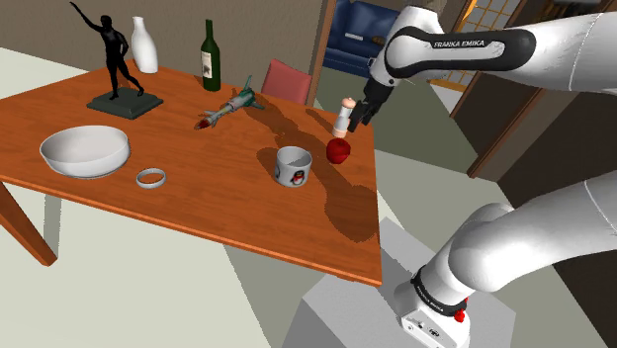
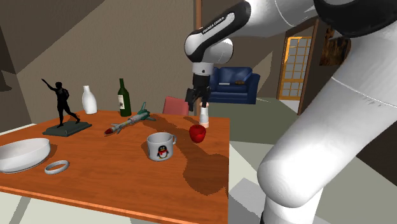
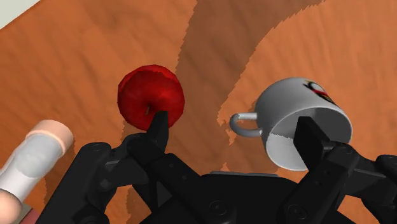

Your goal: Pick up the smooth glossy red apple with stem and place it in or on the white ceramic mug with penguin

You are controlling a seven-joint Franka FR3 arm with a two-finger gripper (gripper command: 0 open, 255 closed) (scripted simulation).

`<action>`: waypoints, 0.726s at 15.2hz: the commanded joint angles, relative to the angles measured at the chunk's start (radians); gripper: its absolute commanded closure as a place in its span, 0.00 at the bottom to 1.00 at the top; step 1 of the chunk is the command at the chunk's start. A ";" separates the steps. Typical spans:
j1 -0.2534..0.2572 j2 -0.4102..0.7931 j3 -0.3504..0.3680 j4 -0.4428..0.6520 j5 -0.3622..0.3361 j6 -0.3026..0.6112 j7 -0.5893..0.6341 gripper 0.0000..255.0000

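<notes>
**Shoulder view:** the gripper [image 1: 362,116] hangs over the far corner of the wooden table [image 1: 198,208], at the view's right. It is near a small white shaker [image 1: 342,119] w/ a pinkish cap. The red apple [image 1: 338,150] lies on the table, lower than the gripper and apart from it, a bit nearer to the camera. The white mug [image 1: 293,165] w/ a penguin picture stands upright just beside the apple, at the view's left of it. The apple is near the table edge at the view's right, w/ a narrow strip of wood btw. them. In front of the mug the wood is bare up to the near edge. The bowl [image 1: 85,150], ring [image 1: 150,177], toy rocket [image 1: 229,107], green bottle [image 1: 210,56], white vase [image 1: 144,44] and dark statue [image 1: 117,59] are well apart, toward the view's left.

**Second exterior view:** the gripper [image 2: 200,102] points down, just above the shaker. The apple [image 2: 197,132] lies in front of the shaker, untouched. The mug [image 2: 160,146] is near it at the view's left, handle toward the apple. At the view's right of the apple the wood is bare up to the edge.

**Wrist view:** the fingers [image 3: 159,127] stand wide apart, released, w/ nothing clasped. The apple [image 3: 151,97], stem visible, lies just beyond the tip of one finger, not in the gap. The mug [image 3: 299,121] is at the other finger, its rim partly hidden behind that tip. Btw. apple and mug there is bare wood w/ shadow on it. The shaker is on the apple's far side from the mug.
</notes>
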 commanded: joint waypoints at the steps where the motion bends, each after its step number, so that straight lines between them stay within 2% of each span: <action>1: -0.004 0.073 -0.028 0.023 0.012 0.053 -0.029 0.00; 9: -0.021 0.354 -0.117 0.160 0.124 0.190 -0.158 0.00; 11: -0.024 0.383 -0.121 0.167 0.139 0.209 -0.171 0.00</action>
